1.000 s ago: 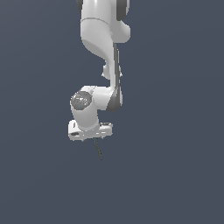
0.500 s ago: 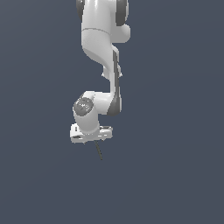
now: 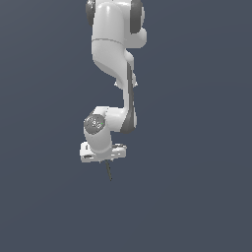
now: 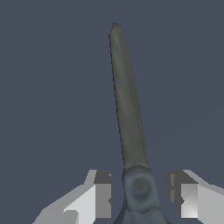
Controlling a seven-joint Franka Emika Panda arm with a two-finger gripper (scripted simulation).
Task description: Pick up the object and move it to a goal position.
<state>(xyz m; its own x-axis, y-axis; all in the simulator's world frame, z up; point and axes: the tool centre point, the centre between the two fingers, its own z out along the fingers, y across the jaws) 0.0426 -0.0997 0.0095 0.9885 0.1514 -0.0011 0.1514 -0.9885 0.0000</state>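
Gripper [image 4: 142, 192] around scissors [image 4: 127, 109], fingers [image 4: 101, 194] look apart from it; cannot tell if gripped. Blades stick out. Loose hold could let scissors fall.

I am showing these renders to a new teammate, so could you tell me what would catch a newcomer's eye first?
First, the white arm coming down from the top of the exterior view against a plain dark grey backdrop, its gripper low in the frame. Next, the scissors in the wrist view: long dark grey blades jutting out from between the two fingers, with gaps visible on both sides. In the exterior view they are only a thin dark sliver beneath the gripper.
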